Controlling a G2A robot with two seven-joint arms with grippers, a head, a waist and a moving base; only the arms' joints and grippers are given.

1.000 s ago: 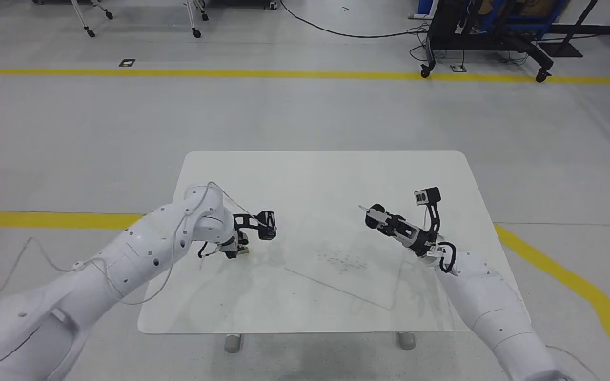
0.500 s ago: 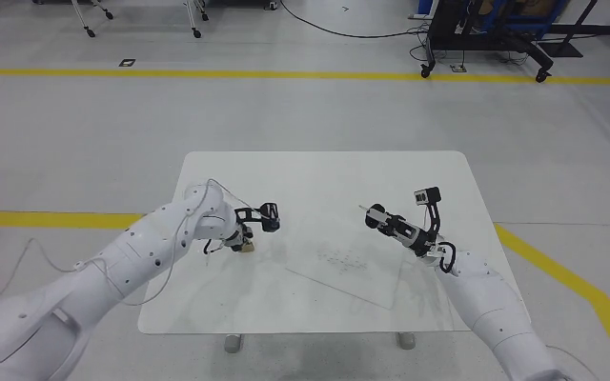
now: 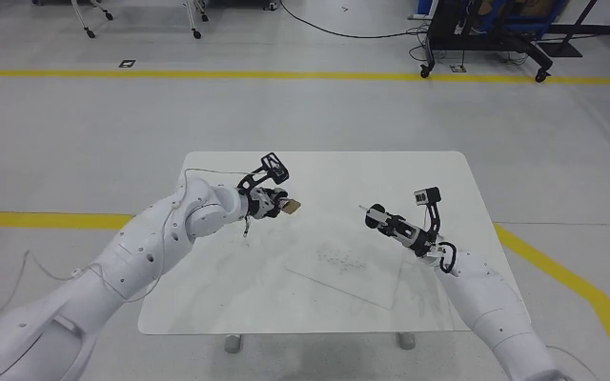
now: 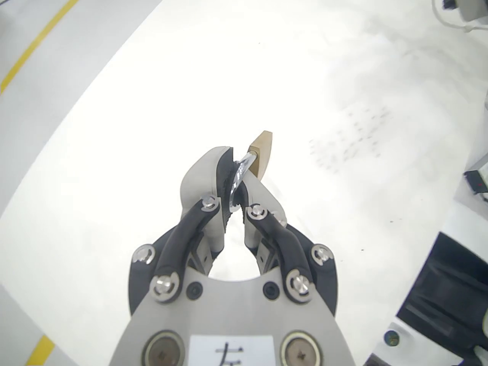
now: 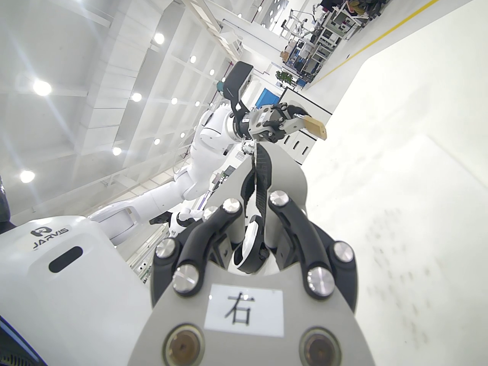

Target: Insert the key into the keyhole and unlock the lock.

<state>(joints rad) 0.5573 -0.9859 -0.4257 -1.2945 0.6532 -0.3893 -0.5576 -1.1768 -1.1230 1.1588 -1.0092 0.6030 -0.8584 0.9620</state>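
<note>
Though its shackle (image 4: pixel 237 177) is half hidden, the one lock (image 4: pixel 263 152) hangs pinched in the left pincer (image 4: pixel 239 163) above the bench (image 3: pixel 381 171); right pincer (image 5: pixel 258 156) is pressed together on one key (image 3: pixel 363 208), just a thin sliver.

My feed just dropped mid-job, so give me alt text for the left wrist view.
The left gripper holds a brass padlock by its silver shackle, jaws shut on it. The lock's body juts out beyond them over the white table.
</note>
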